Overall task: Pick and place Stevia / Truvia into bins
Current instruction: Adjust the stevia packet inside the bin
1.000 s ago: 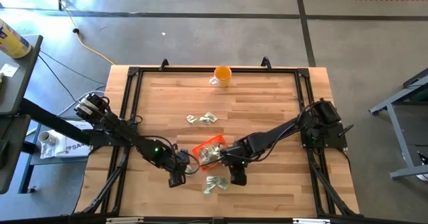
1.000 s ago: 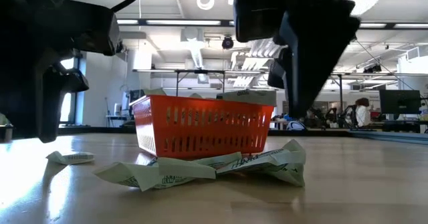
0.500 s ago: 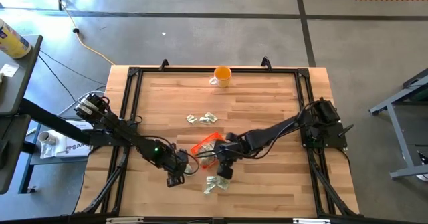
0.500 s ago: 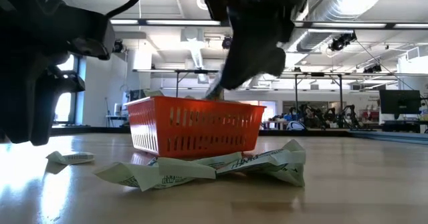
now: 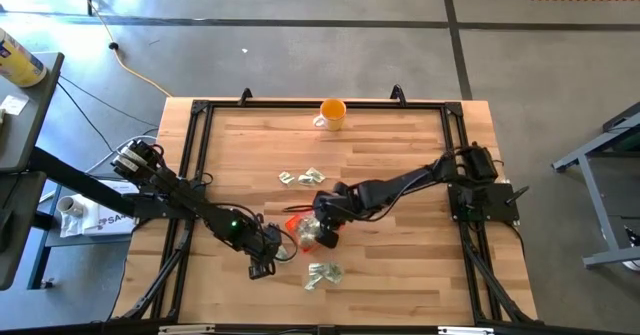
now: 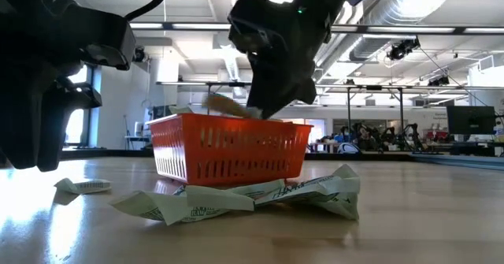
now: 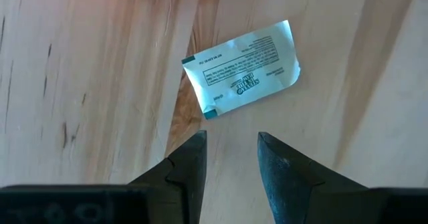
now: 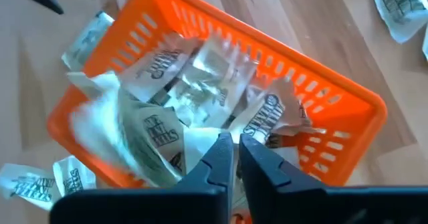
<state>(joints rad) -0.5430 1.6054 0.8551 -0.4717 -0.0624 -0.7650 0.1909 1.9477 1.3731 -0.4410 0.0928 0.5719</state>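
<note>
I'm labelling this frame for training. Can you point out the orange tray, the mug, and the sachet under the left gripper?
Orange tray (image 8: 348, 107), right wrist view, on its slotted rim.
Mug (image 5: 333, 111), high view, on its orange body.
Sachet (image 7: 242, 69), left wrist view, on its printed face.

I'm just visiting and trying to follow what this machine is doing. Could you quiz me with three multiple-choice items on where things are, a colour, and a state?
1. Where is the right gripper?
A over the small orange slotted plastic tray
B beside the mug
C off the table

2. The round mug at the table's far edge is
A blue
B orange
C black

3. The left gripper's jaws are
A shut on a sachet
B open, empty
C hidden

Key: A, its wrist view looks into the tray; B, high view; B, the pale paper sachet lies beyond them.
</note>
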